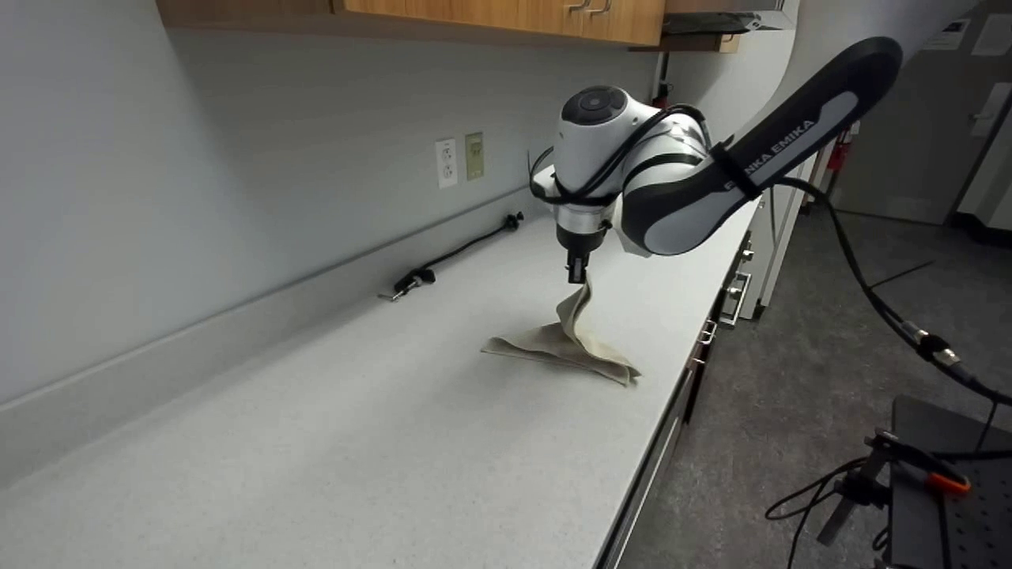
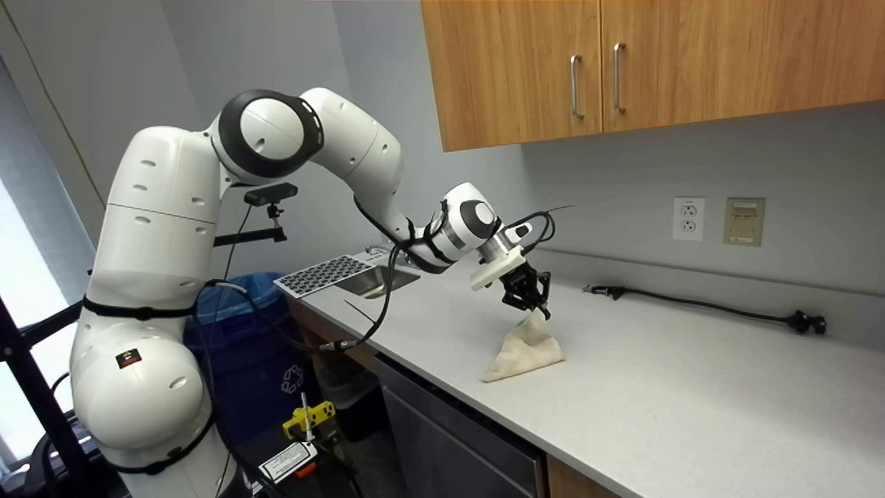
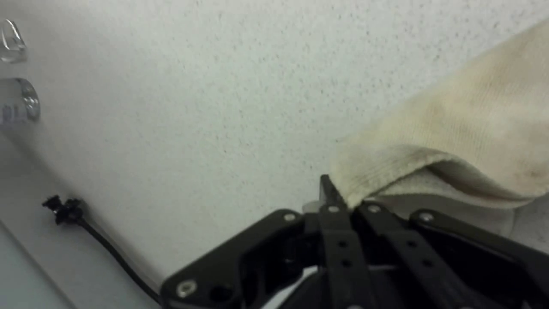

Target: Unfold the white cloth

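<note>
- In an exterior view, a pane (image 2: 31, 252) at left is being bleached white.
- In both exterior views, the wall (image 1: 316, 150) is being shaded below the wooden cupboard (image 2: 511, 76).
- The near countertop (image 1: 316, 458) is being lit softly; the floor (image 1: 830, 332) at right is being left dim.
- A faint shadow is being cast beside the cloth (image 1: 545, 344).
- In the wrist view, a cylinder (image 3: 15, 101) at left is being softened by blur.

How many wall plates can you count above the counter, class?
2, side by side on the wall in both exterior views: the white outlet and, to its right, the beige plate. The arm may hide others.
</note>
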